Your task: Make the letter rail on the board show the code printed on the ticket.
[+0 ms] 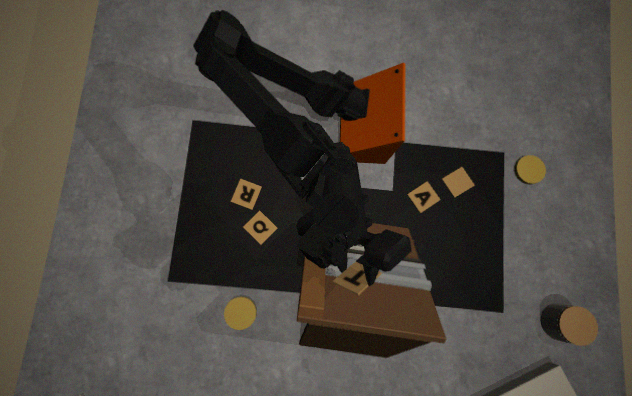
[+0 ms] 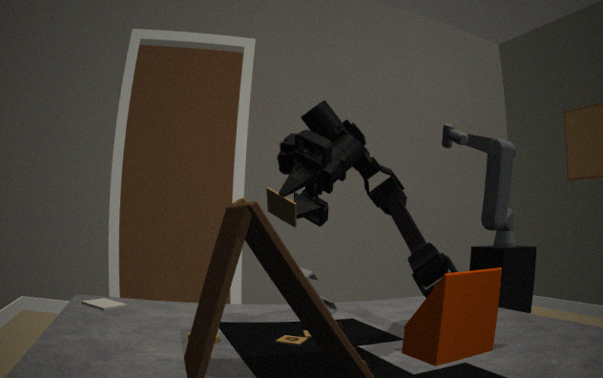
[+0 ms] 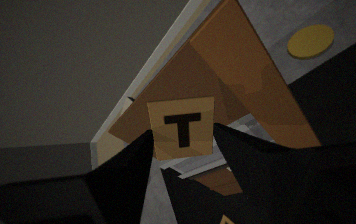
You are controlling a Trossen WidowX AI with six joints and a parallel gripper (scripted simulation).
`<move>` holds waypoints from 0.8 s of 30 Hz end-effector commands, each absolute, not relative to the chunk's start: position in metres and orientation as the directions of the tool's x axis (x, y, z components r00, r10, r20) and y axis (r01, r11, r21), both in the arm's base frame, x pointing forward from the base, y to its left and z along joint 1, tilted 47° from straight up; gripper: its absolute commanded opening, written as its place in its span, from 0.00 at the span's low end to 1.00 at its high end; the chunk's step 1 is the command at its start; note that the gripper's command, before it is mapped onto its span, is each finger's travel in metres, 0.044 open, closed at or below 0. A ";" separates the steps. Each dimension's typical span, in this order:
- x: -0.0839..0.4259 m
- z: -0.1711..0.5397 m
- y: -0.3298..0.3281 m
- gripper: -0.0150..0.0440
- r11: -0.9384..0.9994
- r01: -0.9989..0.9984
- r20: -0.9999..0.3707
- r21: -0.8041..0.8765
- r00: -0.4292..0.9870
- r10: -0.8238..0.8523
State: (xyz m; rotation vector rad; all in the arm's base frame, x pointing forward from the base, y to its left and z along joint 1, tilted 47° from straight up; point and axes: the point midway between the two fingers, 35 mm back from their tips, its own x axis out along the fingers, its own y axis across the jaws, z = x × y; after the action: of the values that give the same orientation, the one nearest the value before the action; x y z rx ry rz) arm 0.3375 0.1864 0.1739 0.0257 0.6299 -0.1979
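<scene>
My gripper point(image 1: 357, 274) point(image 2: 290, 205) point(image 3: 183, 130) is shut on the T tile point(image 1: 350, 284) point(image 2: 281, 207) point(image 3: 200, 142), held by its side edges above the sloping brown board point(image 1: 380, 312) point(image 2: 289, 277) point(image 3: 175, 75). In the wrist view the T reads upright. The pale rail point(image 1: 407, 283) runs across the board; its left part is hidden behind the gripper and tile. No tile shows in its visible part. The ticket is hidden behind the gripper. The R tile point(image 1: 246, 194) and Q tile point(image 1: 260, 227) lie left of the board; the A tile point(image 1: 424, 197) and a blank-faced tile point(image 1: 458, 182) lie right.
An orange wedge block point(image 1: 375, 110) point(image 2: 467, 315) stands behind the board, near the arm's base. Yellow discs point(image 1: 240, 313) point(image 1: 530, 169) lie beside the black mat point(image 1: 470, 270). A tan-topped cylinder point(image 1: 578, 326) and a pale slab point(image 1: 545, 385) are at the front right.
</scene>
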 end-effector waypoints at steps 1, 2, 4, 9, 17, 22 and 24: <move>0.337 0.153 0.198 0.25 0.980 0.174 -0.600 -0.095 0.776 -0.196; 0.337 0.148 0.201 0.25 0.979 0.167 -0.602 -0.112 0.772 -0.201; 0.335 0.137 0.206 0.25 0.977 0.153 -0.608 -0.146 0.766 -0.211; 0.334 0.116 0.218 0.25 0.968 0.131 -0.605 -0.216 0.760 -0.237; 0.329 0.080 0.237 0.25 0.940 0.090 -0.591 -0.330 0.757 -0.280; 0.328 0.061 0.248 0.25 0.919 0.079 -0.566 -0.386 0.766 -0.304; 0.327 0.053 0.252 0.25 0.910 0.075 -0.556 -0.408 0.770 -0.313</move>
State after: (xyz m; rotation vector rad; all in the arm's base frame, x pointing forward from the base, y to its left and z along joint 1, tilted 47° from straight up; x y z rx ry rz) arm 0.3275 0.2463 0.0653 -0.3352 0.6698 -0.2118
